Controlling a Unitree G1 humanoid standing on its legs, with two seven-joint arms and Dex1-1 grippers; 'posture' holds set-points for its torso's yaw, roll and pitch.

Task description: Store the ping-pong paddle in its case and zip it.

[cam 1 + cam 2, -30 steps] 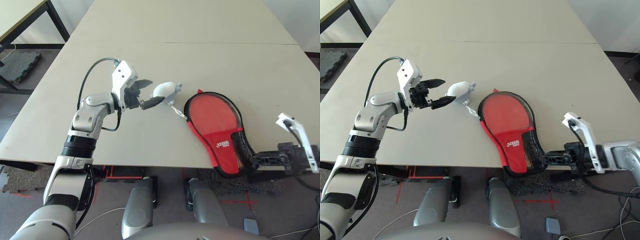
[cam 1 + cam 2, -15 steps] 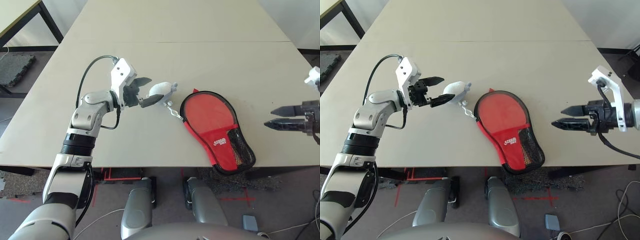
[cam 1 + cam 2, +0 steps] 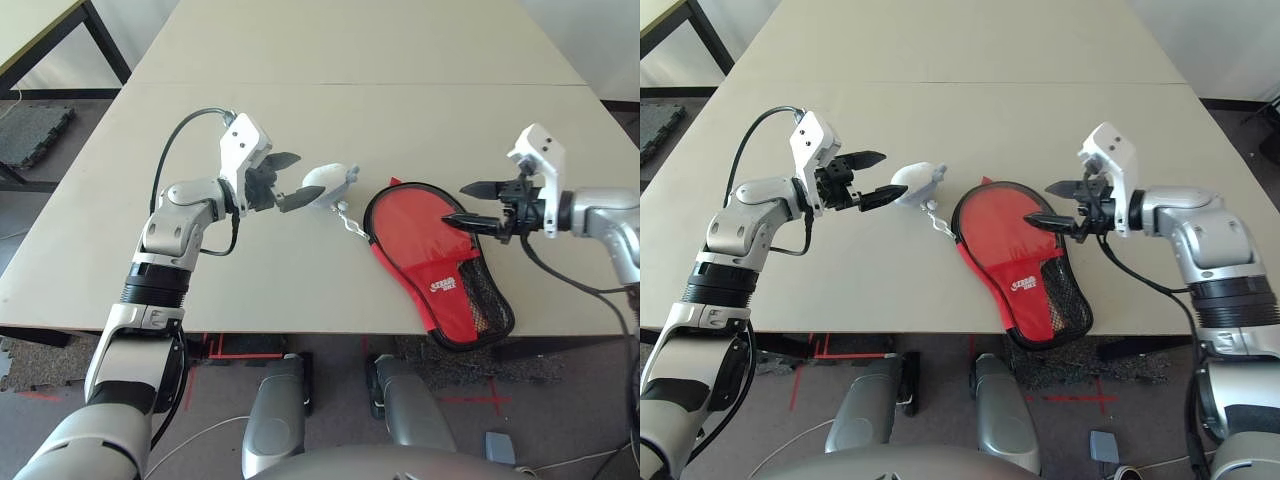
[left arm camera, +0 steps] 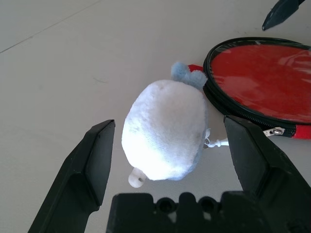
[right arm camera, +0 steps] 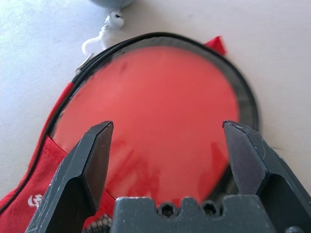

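Both hands, left (image 3: pixel 286 182) and right (image 3: pixel 476 206), hang wide open, empty; zipped-looking red paddle case (image 3: pixel 436 265) just lies on the worktop (image 3: pixel 250 290).

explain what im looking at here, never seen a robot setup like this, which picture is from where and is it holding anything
This is a two-armed robot at a table. Two pictures come from its head, looking down over its forearms; two more come from cameras on its wrists, looking along each gripper's fingers.

On the table lies a red, paddle-shaped case with a black edge, a mesh pocket and a clear window, the red face of the ping-pong paddle showing through. Beside it is a small pale plush, clipped to the case's zipper.

Neither gripper holds anything: the left one is open near the plush, the right one open over the case.
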